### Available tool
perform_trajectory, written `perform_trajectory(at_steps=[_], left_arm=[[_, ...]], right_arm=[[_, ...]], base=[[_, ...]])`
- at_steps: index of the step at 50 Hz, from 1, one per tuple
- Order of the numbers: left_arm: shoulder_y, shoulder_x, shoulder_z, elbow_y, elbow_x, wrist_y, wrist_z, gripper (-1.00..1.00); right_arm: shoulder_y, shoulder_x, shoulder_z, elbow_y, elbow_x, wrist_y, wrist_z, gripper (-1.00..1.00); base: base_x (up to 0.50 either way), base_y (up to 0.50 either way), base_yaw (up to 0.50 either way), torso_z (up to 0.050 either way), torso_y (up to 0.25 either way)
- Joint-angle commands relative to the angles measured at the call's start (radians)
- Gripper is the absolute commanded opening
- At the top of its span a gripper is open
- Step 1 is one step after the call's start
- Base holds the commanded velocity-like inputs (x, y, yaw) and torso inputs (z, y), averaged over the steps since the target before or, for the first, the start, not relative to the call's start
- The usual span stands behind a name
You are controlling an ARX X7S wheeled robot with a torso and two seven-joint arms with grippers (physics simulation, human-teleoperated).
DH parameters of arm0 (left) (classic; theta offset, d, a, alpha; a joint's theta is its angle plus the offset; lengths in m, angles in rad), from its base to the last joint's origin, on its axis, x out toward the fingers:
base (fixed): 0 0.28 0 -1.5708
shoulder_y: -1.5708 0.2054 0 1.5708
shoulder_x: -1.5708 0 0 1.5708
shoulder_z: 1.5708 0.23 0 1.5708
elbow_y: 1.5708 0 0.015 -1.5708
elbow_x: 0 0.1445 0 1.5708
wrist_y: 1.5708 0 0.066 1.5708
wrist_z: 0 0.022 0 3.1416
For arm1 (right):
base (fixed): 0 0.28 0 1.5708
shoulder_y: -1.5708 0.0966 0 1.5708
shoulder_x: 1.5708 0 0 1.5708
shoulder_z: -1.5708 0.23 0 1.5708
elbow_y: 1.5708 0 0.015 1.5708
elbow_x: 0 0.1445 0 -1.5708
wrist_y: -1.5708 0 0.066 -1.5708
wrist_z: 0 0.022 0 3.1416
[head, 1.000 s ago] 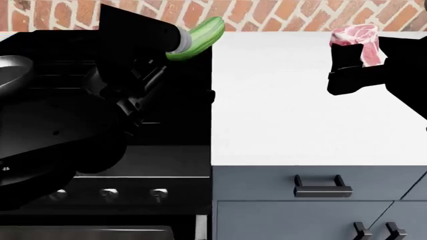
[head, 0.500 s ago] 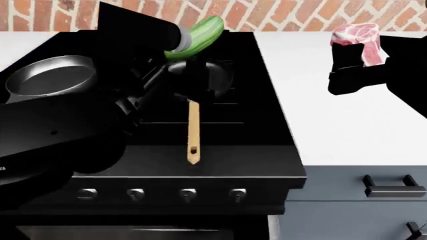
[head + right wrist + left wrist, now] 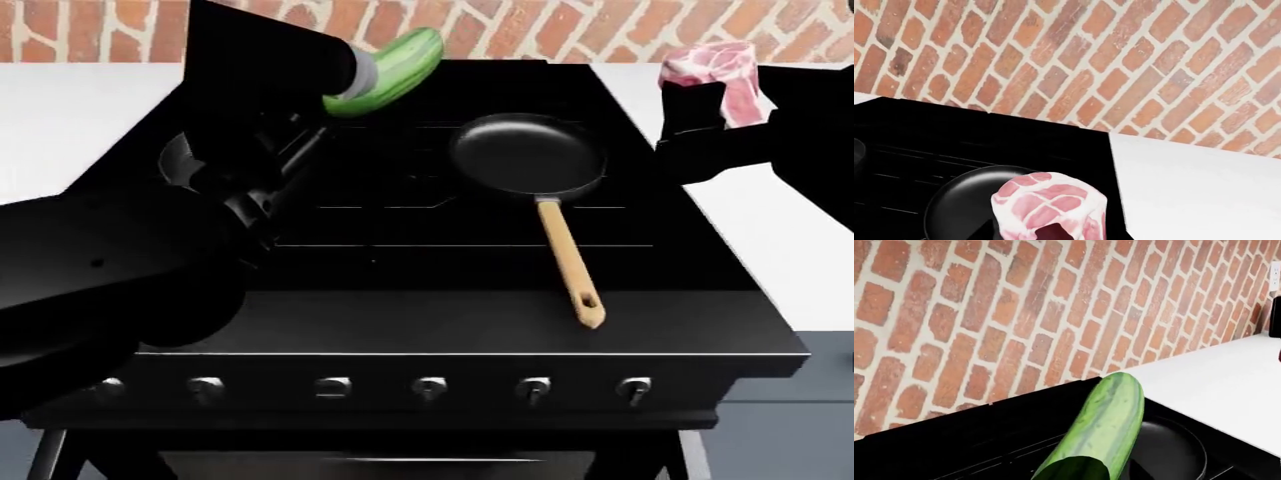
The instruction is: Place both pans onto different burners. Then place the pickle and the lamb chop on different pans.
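My left gripper (image 3: 350,87) is shut on the green pickle (image 3: 390,68), holding it tilted above the back of the black stove top's burners (image 3: 400,195). In the left wrist view the pickle (image 3: 1106,425) hangs over the grates beside the black pan (image 3: 1169,452). The black pan (image 3: 527,155) rests on a back right burner, its wooden handle (image 3: 567,260) pointing to the front. My right gripper (image 3: 705,100) is shut on the pink lamb chop (image 3: 721,72), right of that pan. The chop (image 3: 1051,202) hangs just past the pan's rim (image 3: 954,202). A sliver of the grey pan (image 3: 171,160) shows behind my left arm.
White counter lies on both sides of the stove, at left (image 3: 80,100) and at right (image 3: 807,250). A brick wall (image 3: 561,25) runs along the back. Several knobs (image 3: 430,386) line the stove's front edge. My left arm (image 3: 120,260) covers the stove's left part.
The view has slid sideways: the stove and the black pan moved right in the head view, now centred. Both grippers stay raised, still holding the pickle and the lamb chop.
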Motion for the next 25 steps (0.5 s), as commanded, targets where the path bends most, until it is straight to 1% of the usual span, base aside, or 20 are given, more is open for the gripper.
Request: perform_trajectory(at_steps=[1,19,25], left_arm=[[-0.001,0.000,-0.005,-0.027,-0.015,0.030,0.004,-1.00],[-0.002,-0.001,-0.013,-0.022,-0.030,0.025,-0.002,-1.00],[0.000,-0.004,-0.015,-0.019,-0.033,0.023,-0.007,-1.00]], right_arm=[[-0.011,0.001,-0.023,0.007,-0.031,-0.051,-0.017,-1.00],[-0.018,0.009,-0.022,0.010,-0.021,-0.059,-0.021,-1.00],[-0.020,0.012,-0.014,0.006,0.000,-0.064,-0.020,-1.00]], base=[[0.00,0.50,0.00,0.000,0.000],[0.00,0.50,0.00,0.000,0.000],[0.00,0.00,0.00,0.000,0.000]])
